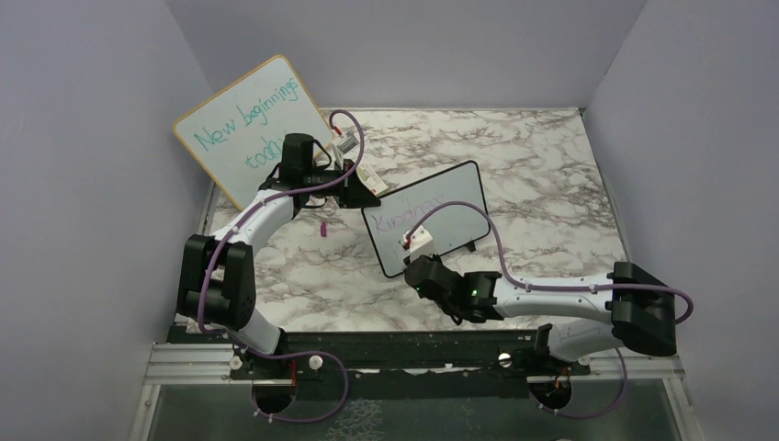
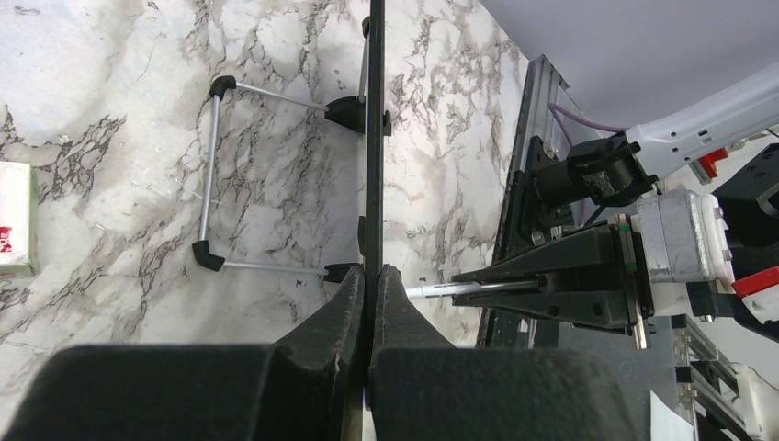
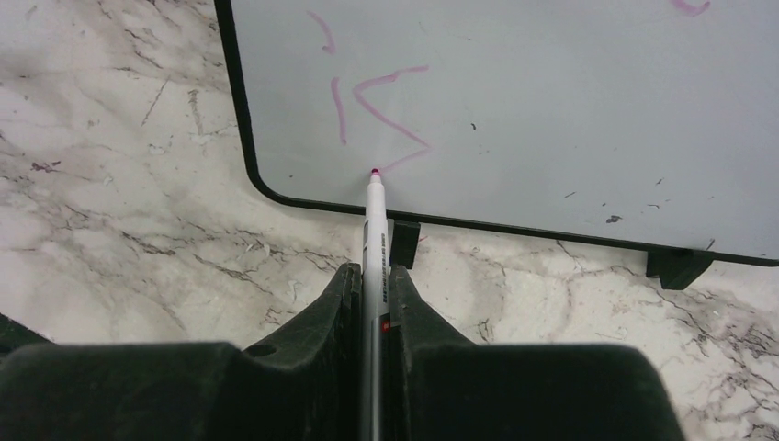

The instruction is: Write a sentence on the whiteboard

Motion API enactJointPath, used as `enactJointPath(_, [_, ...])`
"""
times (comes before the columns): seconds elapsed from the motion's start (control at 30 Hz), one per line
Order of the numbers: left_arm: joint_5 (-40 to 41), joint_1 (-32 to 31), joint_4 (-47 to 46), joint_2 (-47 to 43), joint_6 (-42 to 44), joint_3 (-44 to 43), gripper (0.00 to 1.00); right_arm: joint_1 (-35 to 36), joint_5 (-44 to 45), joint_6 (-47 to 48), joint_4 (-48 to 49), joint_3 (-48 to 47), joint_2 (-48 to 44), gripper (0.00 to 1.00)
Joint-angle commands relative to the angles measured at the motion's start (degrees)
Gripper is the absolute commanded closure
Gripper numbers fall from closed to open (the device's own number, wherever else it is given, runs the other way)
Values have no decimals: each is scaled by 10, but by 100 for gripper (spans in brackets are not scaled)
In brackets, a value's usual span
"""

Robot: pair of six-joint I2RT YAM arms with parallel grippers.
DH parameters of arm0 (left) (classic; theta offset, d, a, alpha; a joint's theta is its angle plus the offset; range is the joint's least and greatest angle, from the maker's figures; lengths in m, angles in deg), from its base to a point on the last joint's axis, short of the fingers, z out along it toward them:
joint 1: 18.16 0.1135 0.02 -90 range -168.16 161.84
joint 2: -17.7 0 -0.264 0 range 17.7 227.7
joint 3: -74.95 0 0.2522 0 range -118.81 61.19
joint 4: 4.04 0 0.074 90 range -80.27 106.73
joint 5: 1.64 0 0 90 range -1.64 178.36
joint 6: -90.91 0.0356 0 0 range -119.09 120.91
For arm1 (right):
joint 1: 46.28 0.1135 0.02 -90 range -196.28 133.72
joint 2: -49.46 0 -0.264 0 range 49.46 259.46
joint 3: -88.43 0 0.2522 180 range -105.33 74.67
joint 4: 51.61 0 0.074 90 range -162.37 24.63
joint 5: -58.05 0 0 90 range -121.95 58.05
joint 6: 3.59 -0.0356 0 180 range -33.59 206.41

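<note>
My left pincer [image 2: 371,280] is clamped on the edge of the whiteboard [image 1: 455,207], which stands upright mid-table [image 1: 551,165]. My right pincer [image 3: 375,276] grips the marker [image 3: 374,220], with its tip on the board near the lower-left corner. The sentence [image 1: 413,213] shows only "Kindness is". I judge the remainder unwritten.

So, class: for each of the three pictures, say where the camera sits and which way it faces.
Top external: fixed above and behind the bases, looking down on the table; both arms show, left gripper and right gripper at the whiteboard.
Left wrist: on the left arm, looking along its own gripper, shut on the whiteboard's edge.
Right wrist: on the right arm, facing the board's front; its gripper holds the marker below the sentence.
Shared: both wrist views show whiteboard and marker.
</note>
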Motion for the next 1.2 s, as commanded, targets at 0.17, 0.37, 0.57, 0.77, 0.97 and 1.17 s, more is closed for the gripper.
enactJointPath(0.17, [40, -5, 42, 13, 14, 9, 100, -6, -9, 7, 44, -5, -6, 100])
enactJointPath(0.37, [41, -5, 42, 11, 14, 10, 100, -6, 17, 14, 46, 12, -65, 100])
enactJointPath(0.57, [42, -5, 43, 9, 14, 10, 100, -20, 20, 26, 41, 29, -106, 100])
enactJointPath(0.77, [42, -5, 44, 8, 14, 10, 100, -37, 32, 38, 40, 48, -142, 100])
enactJointPath(0.97, [41, -5, 46, 6, 13, 10, 100, -47, 46, 52, 50, 68, -172, 100])
enactJointPath(1.17, [41, -6, 46, 3, 13, 10, 100, -48, 53, 62, 54, 70, -163, 100])
